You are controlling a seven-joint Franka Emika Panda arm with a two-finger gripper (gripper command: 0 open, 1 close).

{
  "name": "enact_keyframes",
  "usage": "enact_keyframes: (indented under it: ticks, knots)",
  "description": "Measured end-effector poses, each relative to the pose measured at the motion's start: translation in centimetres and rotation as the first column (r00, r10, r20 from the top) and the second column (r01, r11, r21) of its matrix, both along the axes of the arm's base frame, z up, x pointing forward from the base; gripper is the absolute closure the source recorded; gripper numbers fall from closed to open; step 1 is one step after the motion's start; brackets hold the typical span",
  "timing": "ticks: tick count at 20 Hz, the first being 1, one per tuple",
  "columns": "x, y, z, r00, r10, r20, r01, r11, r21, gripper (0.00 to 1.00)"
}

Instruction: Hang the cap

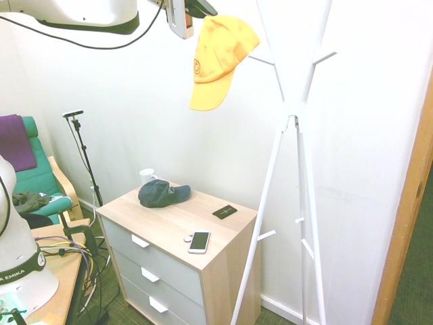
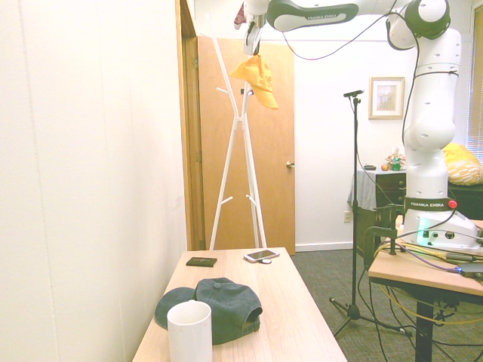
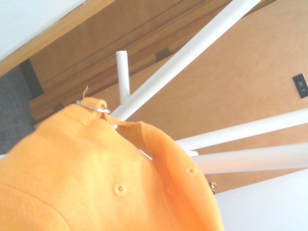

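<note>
As the pincer (image 1: 191,15) grips it, the cap (image 1: 218,57) hangs brim-down

Pincer (image 2: 252,39) clamped on yellow-orange cap (image 2: 256,78), up beside white coat rack (image 2: 238,143). Table (image 2: 302,317): dark cap (image 2: 219,305), white mug (image 2: 189,332) near edge; phone (image 2: 261,256) far edge.

This is looking like a lived-in room of a home or small office. A white coat stand (image 1: 298,135) is leaning by a wooden door (image 2: 268,151), a light-wood chest of drawers (image 1: 179,254) is sitting against the wall, a green armchair (image 1: 37,179) is waiting in the corner, and a framed picture (image 2: 386,98) is hanging opposite.
</note>
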State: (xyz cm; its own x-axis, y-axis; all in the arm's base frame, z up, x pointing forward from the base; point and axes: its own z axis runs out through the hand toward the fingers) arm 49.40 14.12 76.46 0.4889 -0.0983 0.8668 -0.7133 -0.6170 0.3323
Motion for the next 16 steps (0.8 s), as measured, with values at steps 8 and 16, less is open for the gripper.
enact_keyframes:
  ticks: [8,16]
  knots:
    - [1.1,-1.9,-0.8,0.999,-0.034,-0.014,0.034,0.999,-0.001,1.00]
    - [2.5,-2.4,-4.9,0.998,-0.033,-0.049,0.037,0.995,0.094,0.00]
